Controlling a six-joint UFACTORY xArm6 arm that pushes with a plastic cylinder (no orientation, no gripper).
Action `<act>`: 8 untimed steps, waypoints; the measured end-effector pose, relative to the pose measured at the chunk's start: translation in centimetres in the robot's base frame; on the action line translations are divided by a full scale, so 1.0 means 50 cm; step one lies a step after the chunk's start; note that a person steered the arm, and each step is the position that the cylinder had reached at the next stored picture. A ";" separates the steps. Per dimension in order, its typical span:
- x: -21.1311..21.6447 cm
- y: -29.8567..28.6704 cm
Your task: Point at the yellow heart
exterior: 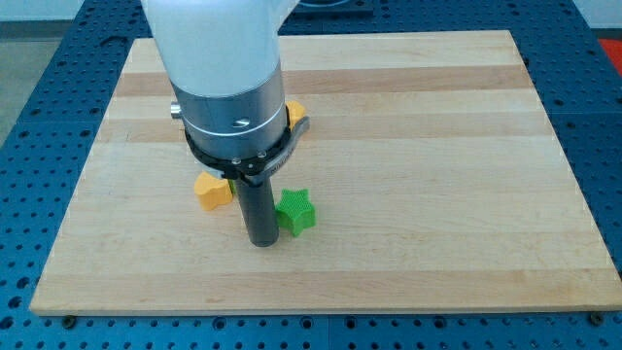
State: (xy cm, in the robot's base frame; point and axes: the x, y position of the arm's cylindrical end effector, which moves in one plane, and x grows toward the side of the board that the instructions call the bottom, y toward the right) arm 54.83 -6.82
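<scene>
Camera view: our arm [222,58] comes in from the view's top, white housing over a metal collar, ending in the dark rod. No pincer on this rig, so no spread or pressed state to tell; just my tip [262,243], down at the wooden tabletop [437,194].

Green star [295,212] sits just beside the rod on the view's right, touching or nearly so; we cannot tell which. A yellow block [213,191] lies near the rod on the view's left, slightly toward the view's top from the tip. Its shape is plain to make out, clear of the collar: it is the yellow heart.

Another yellow-orange block [295,114] peeks out behind the collar on the view's right, mostly hidden, shape unreadable.

Blue perforated base [29,146] surrounds the tabletop.
</scene>
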 end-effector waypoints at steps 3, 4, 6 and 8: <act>0.000 0.016; 0.000 0.008; 0.000 -0.101; -0.070 -0.208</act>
State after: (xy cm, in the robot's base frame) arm 51.31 -17.24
